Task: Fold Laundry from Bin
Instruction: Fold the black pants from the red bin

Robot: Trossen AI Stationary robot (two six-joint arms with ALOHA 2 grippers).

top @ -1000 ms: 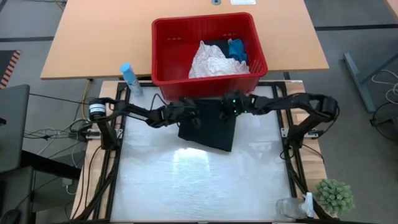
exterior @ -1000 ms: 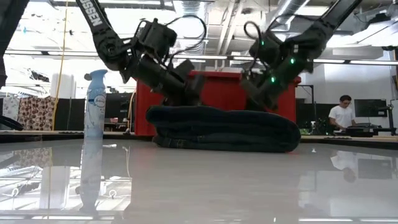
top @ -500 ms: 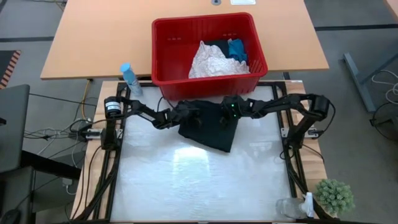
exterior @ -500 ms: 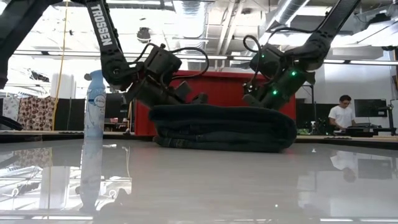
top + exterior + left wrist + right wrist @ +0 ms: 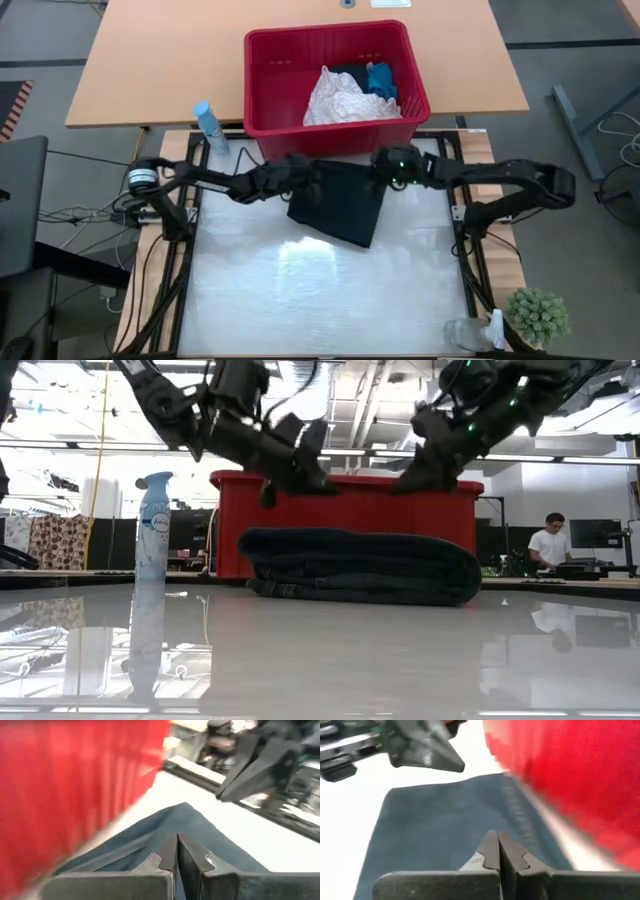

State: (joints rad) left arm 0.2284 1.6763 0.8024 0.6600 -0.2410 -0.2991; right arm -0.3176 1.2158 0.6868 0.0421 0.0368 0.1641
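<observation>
A dark folded garment (image 5: 338, 205) lies flat on the white table just in front of the red bin (image 5: 265, 90); the low view shows it as a thick stack of layers (image 5: 360, 565). In the bin lie a white crinkled cloth (image 5: 340, 98), a bright blue piece (image 5: 381, 80) and some black cloth. My left gripper (image 5: 306, 176) is shut and hangs over the garment's far left corner, clear of it (image 5: 300, 468). My right gripper (image 5: 383, 172) is shut above the far right corner (image 5: 418, 472). Both wrist views show shut fingers (image 5: 176, 855) (image 5: 498, 849) above the cloth.
A blue-capped spray bottle (image 5: 208, 125) stands at the table's far left corner. A small green plant (image 5: 538, 314) and a clear bottle (image 5: 470, 334) sit at the near right corner. The table's near half is bare white surface. A person (image 5: 548, 546) stands far off in the room.
Both shut grippers sank onto the folded garment's far edge half a second ago, then rose clear above it. My right gripper has also drawn back a little toward the table's right edge. The garment has stayed folded in place.
</observation>
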